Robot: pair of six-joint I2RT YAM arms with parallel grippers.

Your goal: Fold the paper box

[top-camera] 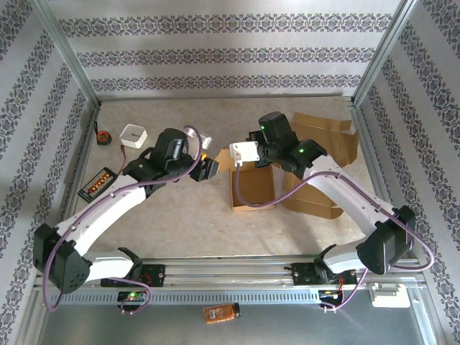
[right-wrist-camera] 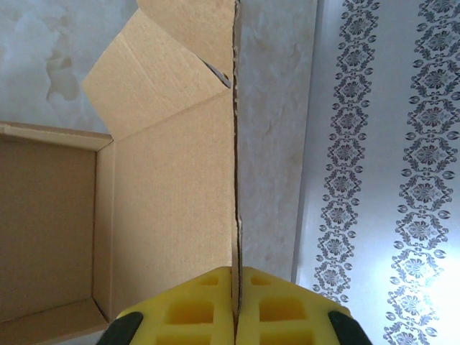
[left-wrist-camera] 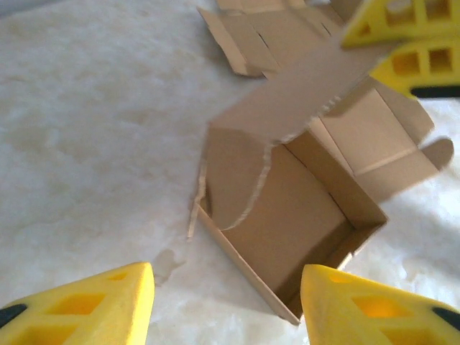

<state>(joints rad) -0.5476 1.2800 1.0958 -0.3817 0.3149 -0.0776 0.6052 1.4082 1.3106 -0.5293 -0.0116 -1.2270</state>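
Right pincer (right-wrist-camera: 236,291) clenched on edge of lid flap (right-wrist-camera: 180,187), holding it raised and tilted over paper box (top-camera: 251,188) so it can swing down to close. Box sits mid-table between my arms, open side up. Left pincer (left-wrist-camera: 226,302) released, fingers spread, hovering near box without touching; ready to steady wall, I judge. Side tab untucked; it sticks out from the flap.

Plain brown paper box (top-camera: 253,183), bright yellow fingers (right-wrist-camera: 273,286), mottled cream table (top-camera: 180,215) under the box, grey floral-striped wall (top-camera: 215,54) behind it.
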